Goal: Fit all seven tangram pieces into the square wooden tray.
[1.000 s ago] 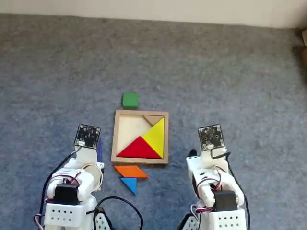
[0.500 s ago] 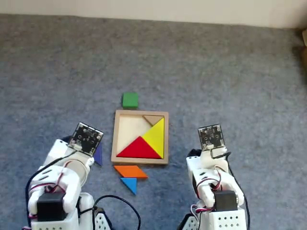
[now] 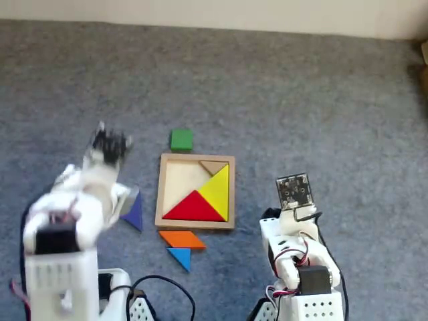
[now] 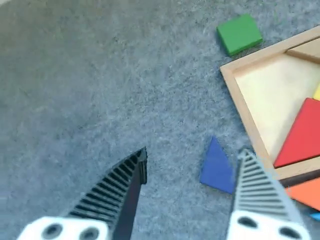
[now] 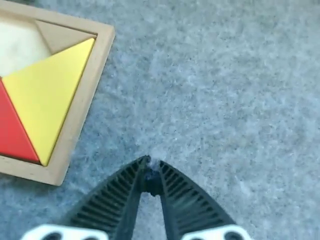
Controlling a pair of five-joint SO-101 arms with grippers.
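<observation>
The square wooden tray [image 3: 159, 194] sits on the grey carpeted bench [image 3: 321, 100]. Inside it lie 3 pieces: a red triangle [image 3: 194, 207], a yellow triangle [image 3: 217, 189] and a small tan triangle [image 3: 214, 166]. A green square block [image 3: 181, 139] lies just past its far edge. A dark blue triangle [image 4: 217, 167] lies beside its left side. An orange slanted piece [image 3: 182, 239] and a small light blue triangle [image 3: 180, 256] lie near its front. The left claw [image 4: 194, 151] is spread wide with nothing in it, near the dark blue triangle. The right claw [image 5: 152, 164] is pressed together, holding nothing, right of the tray.
</observation>
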